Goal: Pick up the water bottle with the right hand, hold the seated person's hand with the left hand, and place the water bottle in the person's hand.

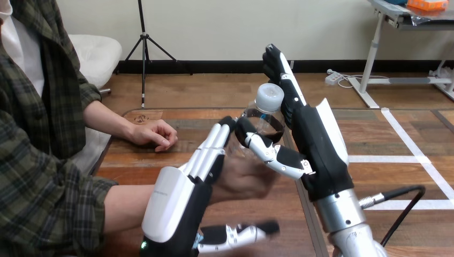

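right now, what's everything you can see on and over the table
water bottle: one, clear with a white cap, over the table's middle
table: one, brown wood, under everything
person's hand at the view's left: one, resting on the table, fingers curled, holding nothing
person's hand at the middle: one, just below the bottle
left hand: one, black and white, fingers straight, in front of the person's hand at the middle
right hand: one, black and white, thumb curled round the bottle, fingers straight

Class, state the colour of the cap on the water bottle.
White; the cap of the water bottle shows best in the head view.
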